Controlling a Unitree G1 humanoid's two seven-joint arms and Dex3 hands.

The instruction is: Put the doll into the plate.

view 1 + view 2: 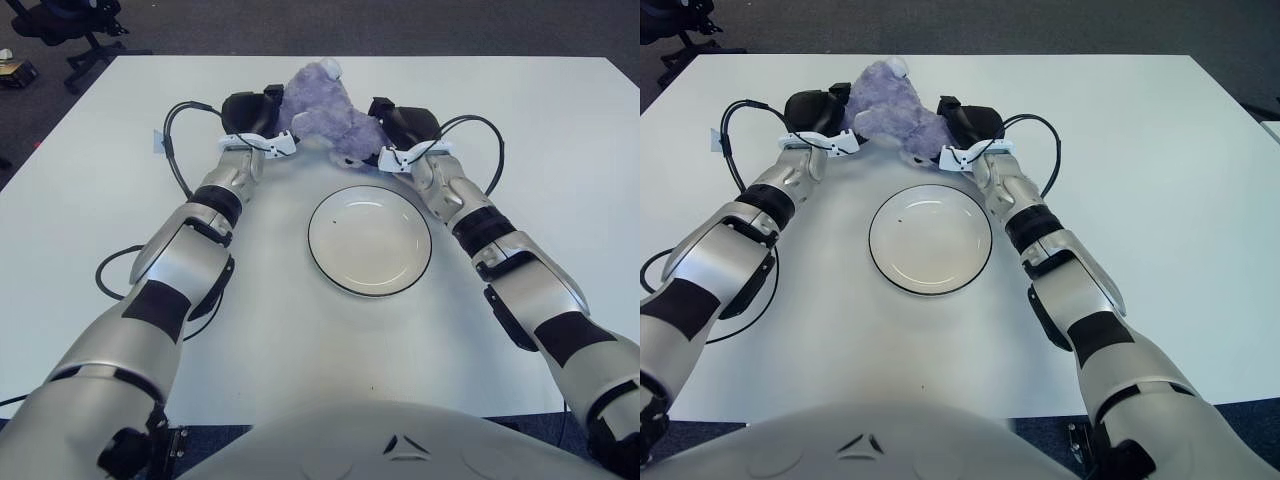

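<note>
A purple plush doll is held between my two hands at the far side of the table, just beyond the plate. My left hand presses against its left side, and my right hand grips its right side. The fingers of both hands are curled against the plush and partly hidden by it. The white plate with a dark rim lies bare on the table, nearer to me than the doll and slightly to the right. In the right eye view the doll hangs over the table a little beyond the plate's far rim.
The white table stretches wide on both sides. Black cables loop from my left arm and around both wrists. A black office chair stands on the dark floor past the table's far left corner.
</note>
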